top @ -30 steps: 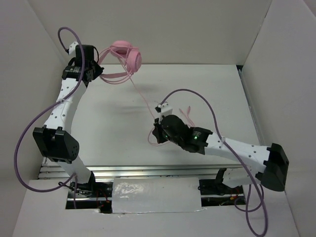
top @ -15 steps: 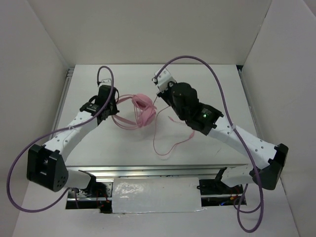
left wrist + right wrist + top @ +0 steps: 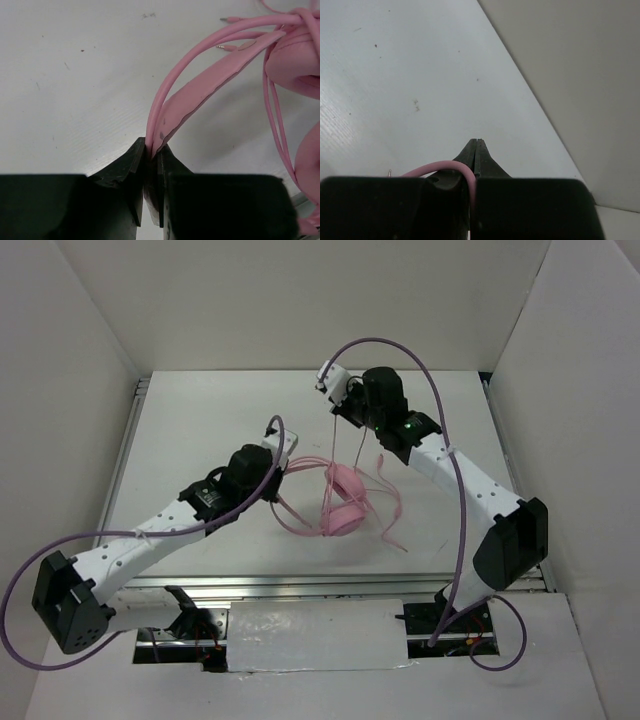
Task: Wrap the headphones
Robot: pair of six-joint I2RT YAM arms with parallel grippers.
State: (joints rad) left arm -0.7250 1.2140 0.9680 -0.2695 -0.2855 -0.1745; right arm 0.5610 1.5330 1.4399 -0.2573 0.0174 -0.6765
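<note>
Hands first, from above: the left hand point(image 3: 281, 462) grips the thin headband point(image 3: 305, 464) of the pink headphones point(image 3: 345, 505), near the middle of the white desk point(image 3: 200, 430), and the right hand point(image 3: 345, 412), raised behind them, pinches the cord point(image 3: 392, 512), so I judge winding is under way and next the cord must pass around the headphones without slipping. From the left wrist, black fingers point(image 3: 125, 170) clamp the headband; from the right wrist, shut fingers point(image 3: 485, 165) hold a cord loop near a plain wall point(image 3: 570, 75).
</note>
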